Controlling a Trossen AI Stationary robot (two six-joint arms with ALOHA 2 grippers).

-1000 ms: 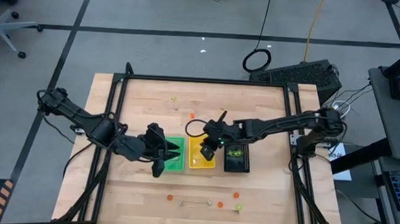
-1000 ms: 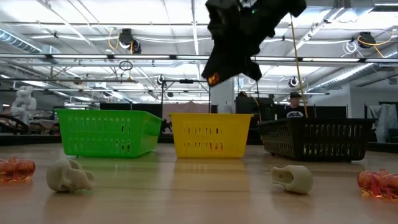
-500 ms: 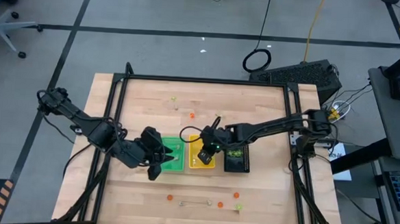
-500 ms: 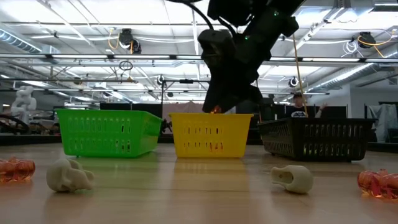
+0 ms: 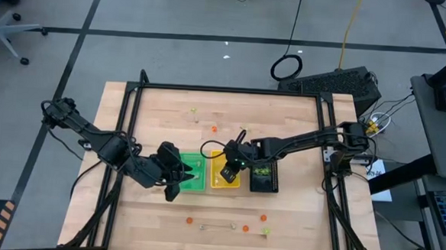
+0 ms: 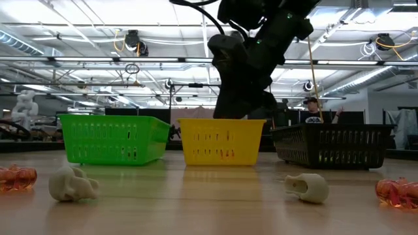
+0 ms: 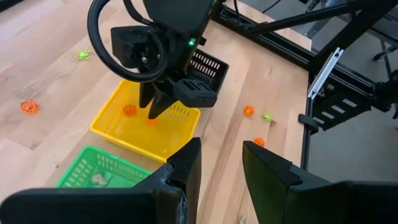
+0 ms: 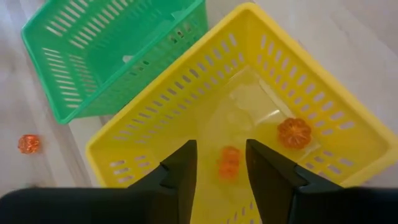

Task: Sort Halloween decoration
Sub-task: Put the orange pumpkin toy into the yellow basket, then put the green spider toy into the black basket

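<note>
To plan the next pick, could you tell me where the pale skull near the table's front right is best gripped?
Probably across the rounded cranium of the pale skull, coming straight down from above: it lies on its side on the bare table, with nothing touching it.

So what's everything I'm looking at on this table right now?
green tray: one, left of the row.
yellow tray: one, middle of the row.
black tray: one, right of the row.
orange trinkets: two in the yellow tray, a few loose on the wood.
yellow-green trinkets: a few, loose on the wood.
pale whitish trinkets: two, near the table's front edge.
table: one, light wood, black frame.
left gripper: high over the green tray, fingers apart, empty.
right gripper: over the yellow tray, fingers apart.
</note>
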